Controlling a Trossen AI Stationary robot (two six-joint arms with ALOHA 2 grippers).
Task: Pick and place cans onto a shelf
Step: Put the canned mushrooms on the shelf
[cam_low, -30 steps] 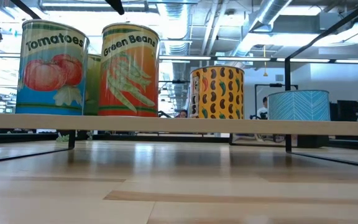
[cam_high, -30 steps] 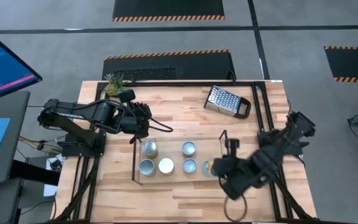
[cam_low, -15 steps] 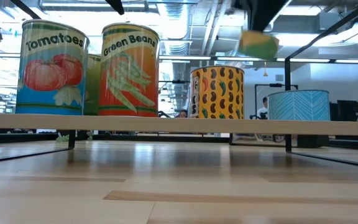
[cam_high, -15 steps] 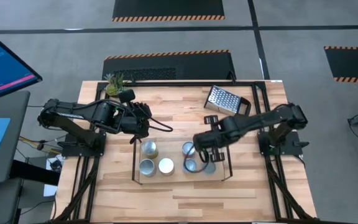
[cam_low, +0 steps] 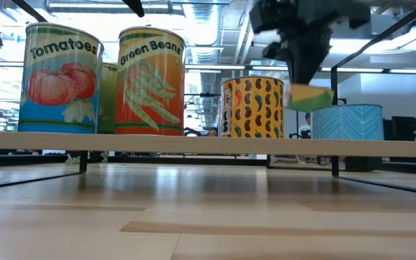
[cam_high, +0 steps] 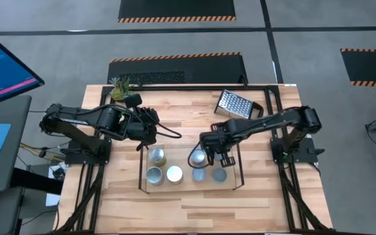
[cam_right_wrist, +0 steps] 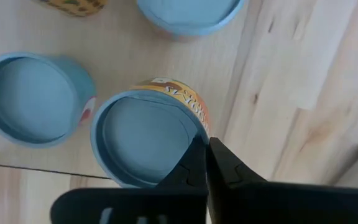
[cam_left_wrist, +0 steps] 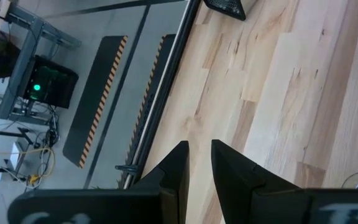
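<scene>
Four cans are showing their labels in the low view: "Tomatoes" [cam_low: 60, 78] with red tomatoes on blue, "Green Beans" [cam_low: 151, 81] on orange, a yellow can with a pepper pattern [cam_low: 252, 107] bearing no readable text, and a blue can with a chevron pattern [cam_low: 347, 121]. A further can is standing partly hidden between the first two; its label cannot be read.

The right gripper [cam_high: 209, 154] is reaching over the shelf [cam_high: 141, 171], toward its right half. Its jaws are pinched together on the rim of a can with a yellow-orange label [cam_right_wrist: 148, 138], holding it by the edge. In the low view this held can [cam_low: 308, 96] is hanging tilted above the shelf base, between the pepper can and the chevron can. Its label lettering is too small to read. In the right wrist view two more blue-topped cans are sitting on the wood below the held one.

The left gripper [cam_left_wrist: 197, 163] is waiting over the counter [cam_high: 194, 104] at the far left, just beyond the shelf's far left corner. Its jaws are standing slightly apart with a narrow gap and are holding nothing.

In the high view six cans are standing on the shelf: three in the left group, namely one with a green-yellow label [cam_high: 156, 156], one silvery [cam_high: 154, 175] and one bright white [cam_high: 174, 173], and three in the right half [cam_high: 199, 175] [cam_high: 219, 175]. With the held can, seven are countable there. One grater [cam_high: 237, 106] is lying on the counter at the far right.
</scene>
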